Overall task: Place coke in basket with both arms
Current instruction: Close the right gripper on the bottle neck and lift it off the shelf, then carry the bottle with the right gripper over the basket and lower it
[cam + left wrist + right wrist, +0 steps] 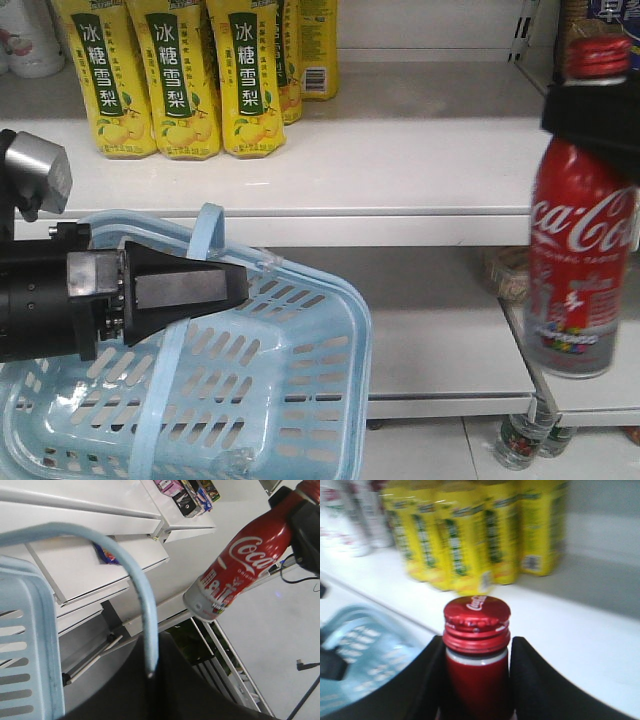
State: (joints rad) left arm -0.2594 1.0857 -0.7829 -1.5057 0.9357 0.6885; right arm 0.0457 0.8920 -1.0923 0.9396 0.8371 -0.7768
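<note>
The coke [580, 230] is a red bottle with white script and a red cap. It hangs upright in the air at the right, and my right gripper [592, 112] is shut on its neck. In the right wrist view the cap [476, 617] sticks up between the black fingers [540, 680] of that gripper [476, 666]. The light blue basket [300, 400] is at the lower left, below and left of the bottle. My left gripper [238, 285] is shut on one of its thin handles [142, 590], which runs into the closed jaws of the gripper [150, 674]. The coke [240, 565] shows tilted in the left wrist view.
Yellow pear-drink bottles [185, 80] stand in a row on the white upper shelf [400, 160], seen also in the right wrist view [470, 540]. A lower shelf [440, 350] runs behind the basket. Small bottles [525, 440] stand on the floor under the coke.
</note>
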